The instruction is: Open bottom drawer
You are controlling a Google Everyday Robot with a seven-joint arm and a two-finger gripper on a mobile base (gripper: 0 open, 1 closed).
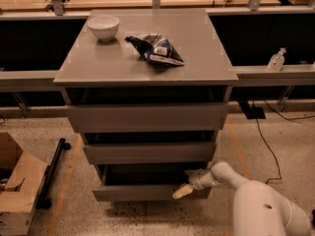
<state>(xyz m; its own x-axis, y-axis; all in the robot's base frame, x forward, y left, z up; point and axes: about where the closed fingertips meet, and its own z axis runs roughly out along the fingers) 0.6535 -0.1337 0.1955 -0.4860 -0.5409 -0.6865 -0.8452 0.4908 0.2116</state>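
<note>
Landmark: grey desk (147, 63), three handleless drawers stacked in its front.

- bottom drawer (140, 192): lowest of the three, just above the floor. Stands partly open; a dark strip of its interior shows between its flat front and the middle drawer (147, 152). Top drawer (147, 117) is the widest-looking one.
- tool (182, 184): at the desk's lower right, at the right end of the bottom drawer's front, at its upper edge. A cream-coloured tip lies against the outer face of the front. Whether the tool is clamped on the front or open: cannot tell.
- arm (256, 205): white, comes in low from the right of the desk, near the floor.
- On the desk top: white bowl (103, 27) at the back left, upright. Dark crumpled snack bag (156, 49) near the middle, well apart from the bowl. It has a pale printed panel, with no writing that can be read.
- Right of the desk, on a ledge: small clear bottle (276, 60), label unreadable.
- Left of the desk, on the floor: open cardboard box (17, 191); no markings legible.
</note>
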